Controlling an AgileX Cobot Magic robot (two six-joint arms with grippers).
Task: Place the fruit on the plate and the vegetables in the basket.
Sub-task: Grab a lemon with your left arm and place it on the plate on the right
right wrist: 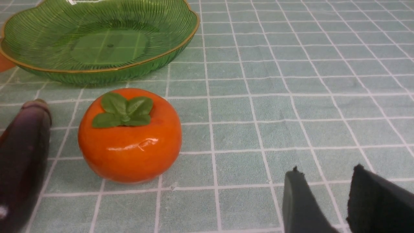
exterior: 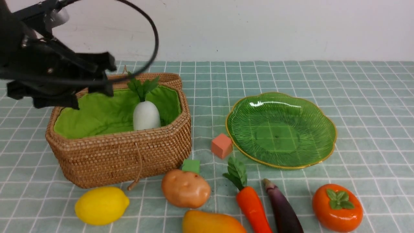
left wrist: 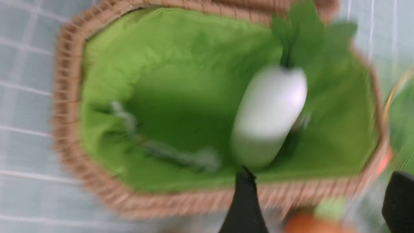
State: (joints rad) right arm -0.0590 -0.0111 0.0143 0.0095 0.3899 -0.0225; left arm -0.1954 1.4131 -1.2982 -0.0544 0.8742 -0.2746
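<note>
Checked cloth (exterior: 372, 129), basket (exterior: 123, 158) as landmark: radish (exterior: 146, 116) inside; left gripper (left wrist: 320, 194) above, fingers apart, empty; potato (exterior: 186, 188) just in front, apparently next pick.

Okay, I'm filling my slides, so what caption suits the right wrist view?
Persimmon and eggplant on the checked cloth, in front of the green glass plate.
</note>
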